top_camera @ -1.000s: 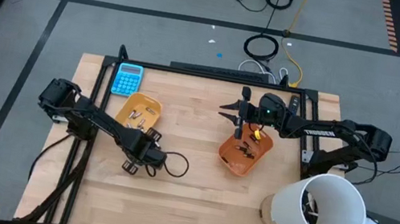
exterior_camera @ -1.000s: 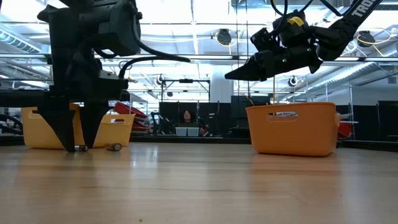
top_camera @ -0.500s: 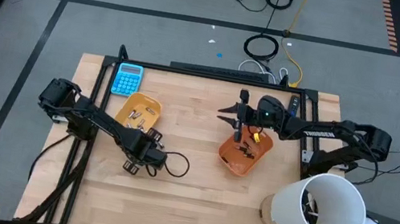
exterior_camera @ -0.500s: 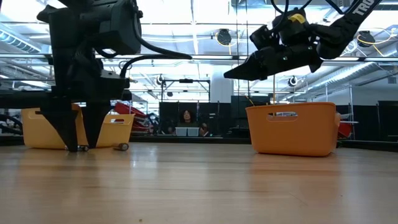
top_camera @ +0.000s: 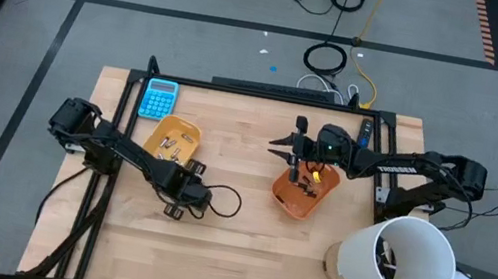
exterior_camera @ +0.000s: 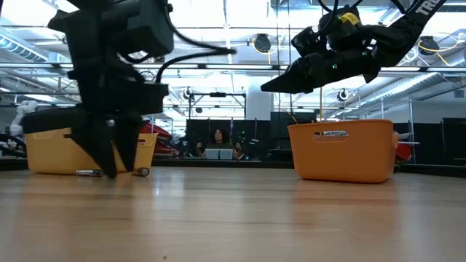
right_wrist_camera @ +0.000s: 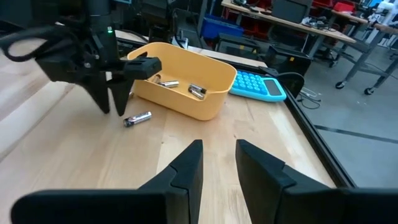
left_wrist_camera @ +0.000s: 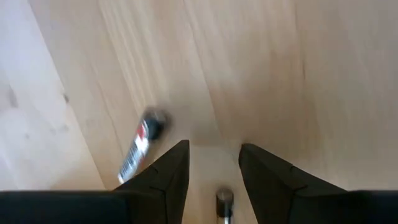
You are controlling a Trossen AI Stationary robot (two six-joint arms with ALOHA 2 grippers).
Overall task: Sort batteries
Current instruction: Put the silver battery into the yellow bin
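My left gripper [top_camera: 174,210] stands open, fingers pointing down at the table just near of the yellow tray [top_camera: 173,139]. In the left wrist view its fingers [left_wrist_camera: 178,168] flank the end of one small battery [left_wrist_camera: 224,200] without touching it, and a second battery [left_wrist_camera: 140,147] lies on the wood beside them. Batteries [right_wrist_camera: 197,91] lie in the yellow tray [right_wrist_camera: 211,93]. My right gripper [top_camera: 285,135] hangs open and empty in the air at the far-left rim of the orange tray [top_camera: 303,191], which holds dark batteries [top_camera: 303,179].
A blue calculator [top_camera: 159,98] lies at the far-left corner behind the yellow tray. A large white bucket [top_camera: 406,259] stands off the table's near-right corner. Bare wood stretches along the near side [top_camera: 239,260]. A person [exterior_camera: 218,137] sits far behind in the room.
My left gripper has slid a little toward the table's right, staying low over the wood with its fingers apart. One loose battery now shows on its left side in the low view, and the other has rolled slightly to the right.
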